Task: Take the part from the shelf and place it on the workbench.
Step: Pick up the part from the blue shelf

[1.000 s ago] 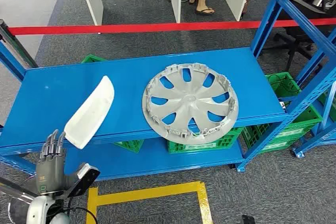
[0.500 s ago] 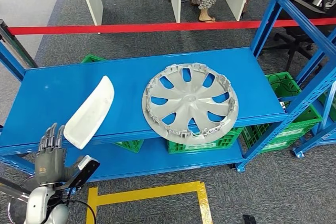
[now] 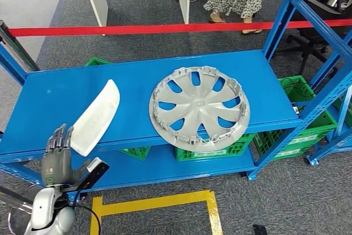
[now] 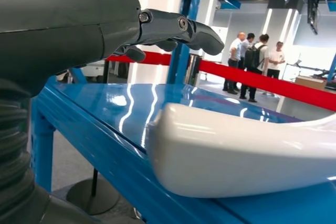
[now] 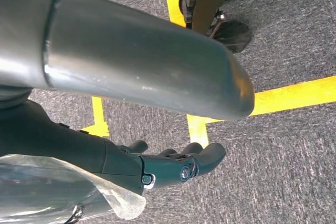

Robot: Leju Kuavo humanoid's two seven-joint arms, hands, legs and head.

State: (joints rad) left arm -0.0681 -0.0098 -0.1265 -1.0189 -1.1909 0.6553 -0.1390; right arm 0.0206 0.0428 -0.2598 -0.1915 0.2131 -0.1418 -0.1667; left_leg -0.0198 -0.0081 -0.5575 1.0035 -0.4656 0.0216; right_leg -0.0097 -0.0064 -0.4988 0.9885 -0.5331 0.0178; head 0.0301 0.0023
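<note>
- At the lower left of the head view, the left hand is raised in front of the blue shelf, fingers spread and holding nothing.
- Just above and right of its fingertips lies the white part, a long curved piece on the top board.
- Its long axis slants from lower left to upper right, and its near end overhangs the shelf's front edge, close to the fingers; whether they touch I cannot tell.
- Right of it rests a silver hubcap.
- Hanging over grey carpet, the right hand is far from the part, fingers loosely extended and empty, so the left hand is nearer.
</note>
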